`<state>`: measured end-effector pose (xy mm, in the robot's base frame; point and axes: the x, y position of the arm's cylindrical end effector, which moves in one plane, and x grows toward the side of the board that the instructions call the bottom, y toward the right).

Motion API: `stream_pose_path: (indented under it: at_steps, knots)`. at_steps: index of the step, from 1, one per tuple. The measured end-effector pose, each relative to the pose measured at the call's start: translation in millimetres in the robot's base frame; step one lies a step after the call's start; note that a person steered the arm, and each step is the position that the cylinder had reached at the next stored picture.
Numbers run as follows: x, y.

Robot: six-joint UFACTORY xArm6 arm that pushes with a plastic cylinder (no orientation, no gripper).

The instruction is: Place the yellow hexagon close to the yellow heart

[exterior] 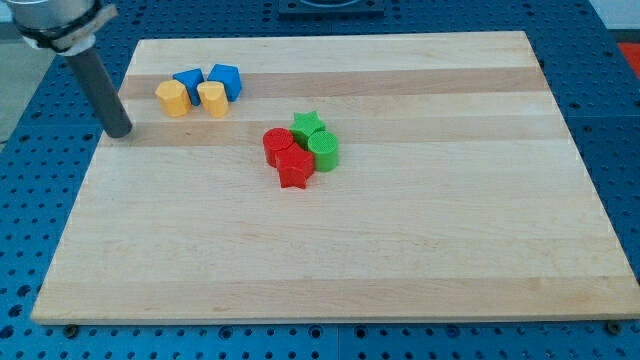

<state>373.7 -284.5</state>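
Note:
The yellow hexagon [172,98] lies near the view's top left on the wooden board [400,260]. The yellow heart [212,98] lies just right of it, a narrow gap between them. My tip [120,131] rests on the board's left part, left of and slightly below the hexagon, apart from it. The dark rod rises from the tip toward the view's top left corner.
Two blue blocks [188,82] [226,79] sit just behind the yellow pair, touching or nearly so. A cluster near the middle holds a green star [308,124], a green cylinder [324,150], a red cylinder [278,144] and a red star [295,168]. Blue perforated table surrounds the board.

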Motion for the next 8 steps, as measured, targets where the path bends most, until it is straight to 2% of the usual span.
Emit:
stream_pose_path:
  at_steps: [1, 3, 4, 5, 6, 7, 8]
  knots:
    - [-36.8, 1.3]
    - [-38.7, 63.5]
    - [-38.7, 67.8]
    - [-21.0, 32.4]
    - [55.7, 60.7]
    - [104.2, 147.6]
    - [177.6, 246.8]
